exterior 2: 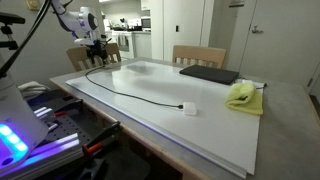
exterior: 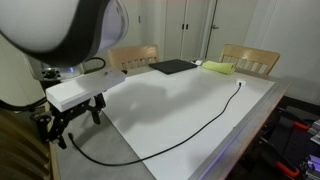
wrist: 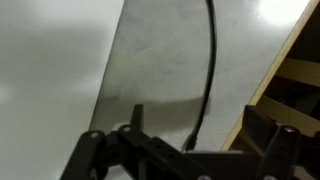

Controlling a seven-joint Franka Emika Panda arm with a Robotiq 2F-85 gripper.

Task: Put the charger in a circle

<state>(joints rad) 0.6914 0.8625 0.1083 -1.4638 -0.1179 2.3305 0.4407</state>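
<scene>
The charger is a long thin black cable. In an exterior view (exterior: 190, 138) it runs in a loose curve across the white table from the near corner toward the far side. In an exterior view (exterior 2: 130, 94) it ends at a small white plug (exterior 2: 188, 109). My gripper (exterior: 72, 122) is open at the cable's other end, also in an exterior view (exterior 2: 97, 47). In the wrist view the cable (wrist: 208, 70) comes down between my open gripper's fingers (wrist: 195, 135). Its small plug tip lies there on the table, not clamped.
A flat black pad (exterior: 172, 67) and a yellow-green cloth (exterior: 218, 68) lie at the far side of the table (exterior: 150, 100); both also show in an exterior view, pad (exterior 2: 210, 74) and cloth (exterior 2: 243, 96). Wooden chairs (exterior: 250, 60) stand behind. The table edge (wrist: 270, 60) is close to my gripper.
</scene>
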